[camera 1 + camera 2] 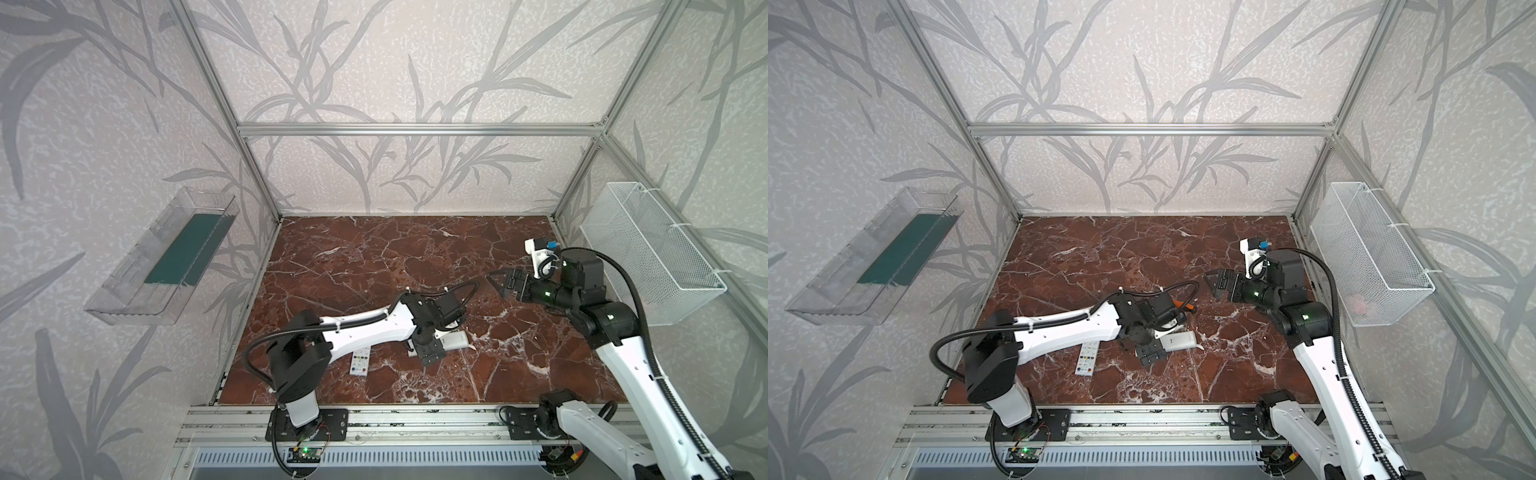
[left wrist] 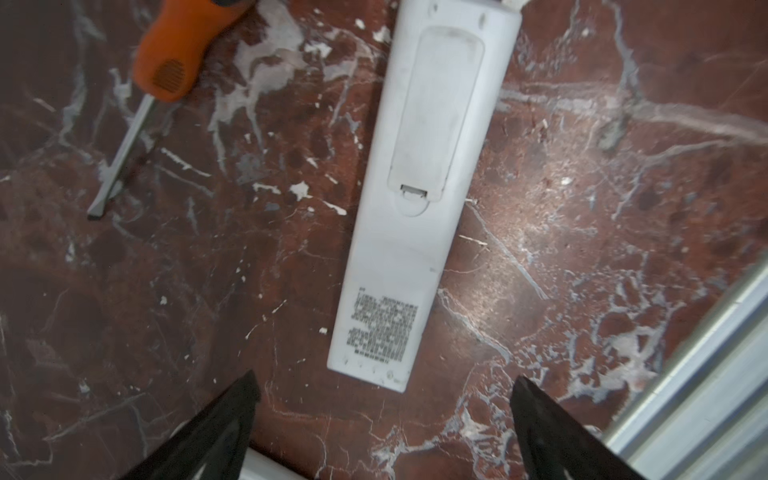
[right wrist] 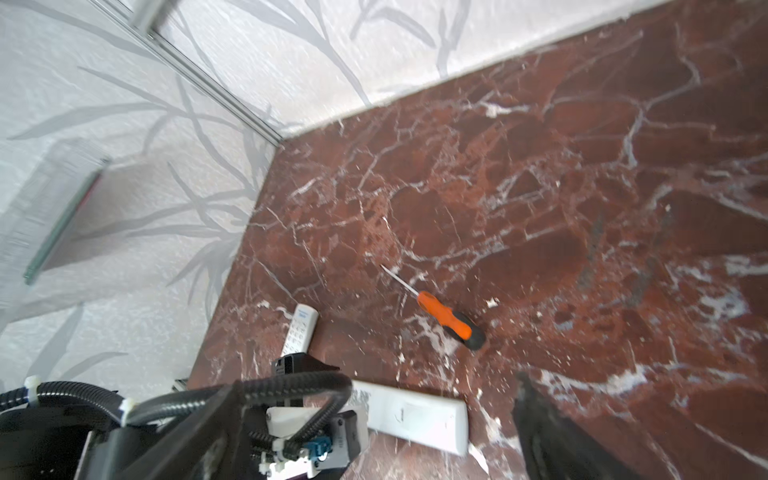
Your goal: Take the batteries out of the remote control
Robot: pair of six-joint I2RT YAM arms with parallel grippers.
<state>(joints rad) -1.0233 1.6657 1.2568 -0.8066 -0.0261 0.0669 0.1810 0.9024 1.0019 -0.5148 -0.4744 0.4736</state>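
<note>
A white remote control [image 2: 415, 216] lies face down on the marble table, with its battery cover shut and the printed label at the end nearest my left gripper [image 2: 385, 378]. That gripper is open and holds nothing; its dark fingertips [image 2: 245, 395] hover just behind the remote's labelled end. In both top views the left gripper [image 1: 430, 355] [image 1: 1148, 353] hides the remote's labelled end. My right gripper [image 1: 496, 282] [image 3: 378, 380] hangs open and empty in the air, to the right of the remote [image 3: 415, 415] and further back. The batteries are hidden.
An orange-handled screwdriver [image 3: 451, 320] [image 2: 174, 54] lies just beyond the remote. A second remote with coloured buttons [image 1: 359, 361] [image 3: 300, 328] lies under the left arm. A white wire basket [image 1: 648, 253] hangs on the right wall and a clear bin [image 1: 166, 257] on the left.
</note>
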